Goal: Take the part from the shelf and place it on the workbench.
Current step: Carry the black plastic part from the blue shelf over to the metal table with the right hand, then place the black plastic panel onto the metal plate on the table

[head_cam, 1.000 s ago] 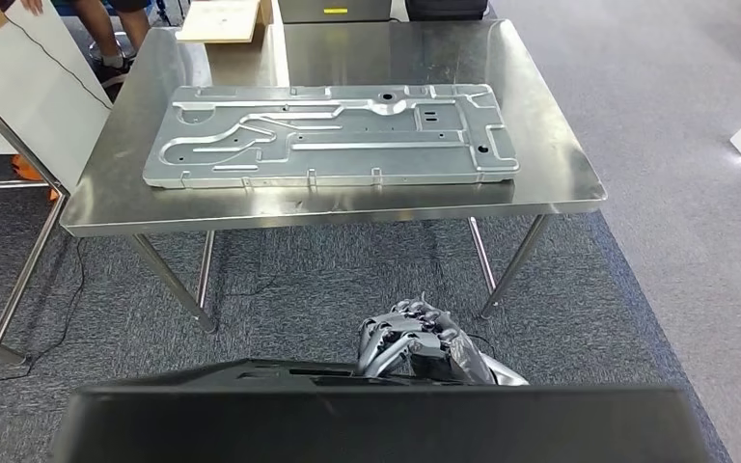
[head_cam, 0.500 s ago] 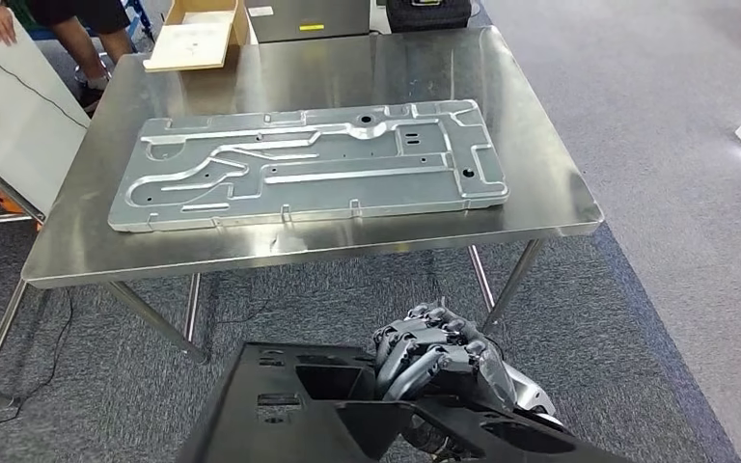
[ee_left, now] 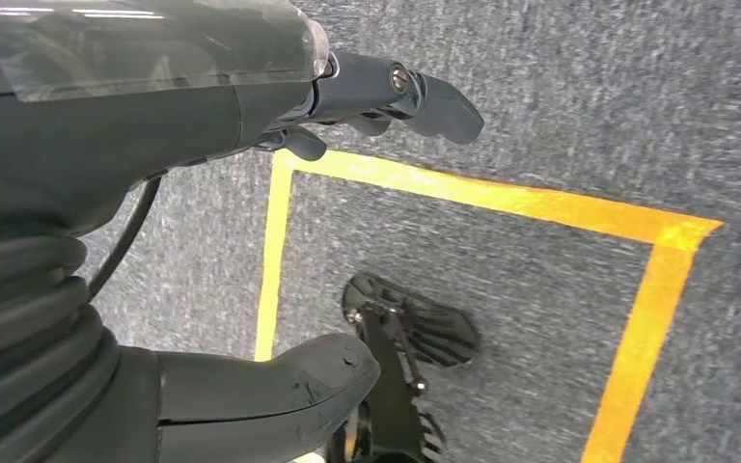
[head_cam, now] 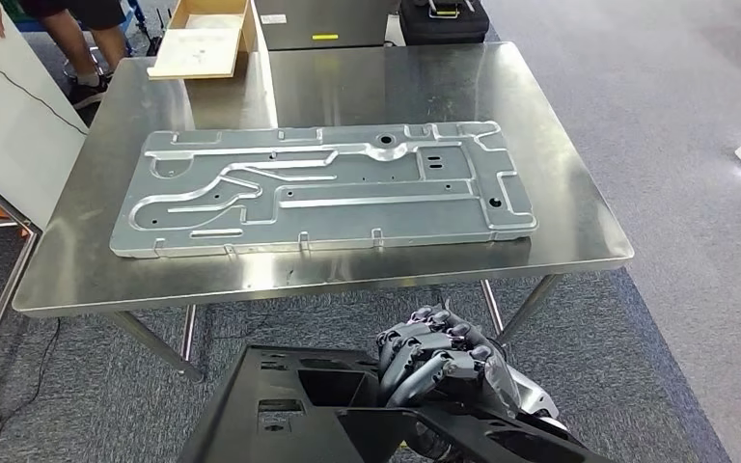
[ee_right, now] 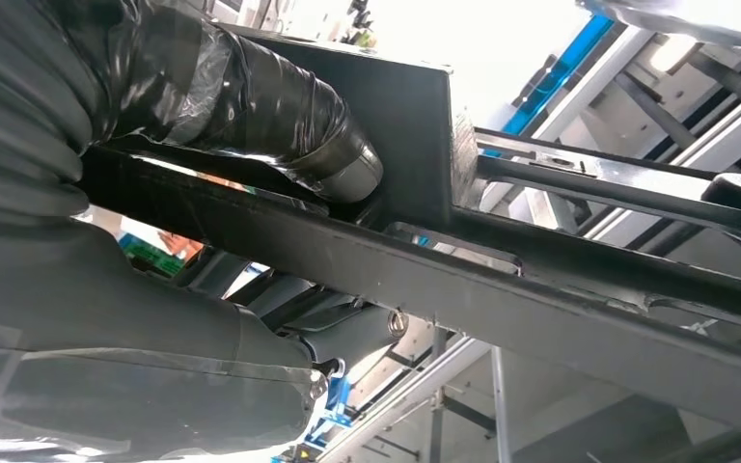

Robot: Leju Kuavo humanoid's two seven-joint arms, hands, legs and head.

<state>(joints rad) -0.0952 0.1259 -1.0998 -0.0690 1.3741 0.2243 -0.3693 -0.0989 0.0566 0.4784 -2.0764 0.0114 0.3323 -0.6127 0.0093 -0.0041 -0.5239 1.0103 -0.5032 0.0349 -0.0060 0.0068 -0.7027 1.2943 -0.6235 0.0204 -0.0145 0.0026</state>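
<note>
Workbench (head_cam: 579, 231) sits slightly nearer than before. Right hand (head_cam: 434, 359) grips black part (head_cam: 299, 405), fingers curled over its rim; rigid, likely awkward. Left hand (ee_left: 347, 145) hangs empty, fingers apart.

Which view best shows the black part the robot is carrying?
The head view: the black part shows its outline and cutouts, with the right hand gripping it in front of the table. The right wrist view shows just a close stretch of its bars. The left wrist view looks at carpet.
</note>
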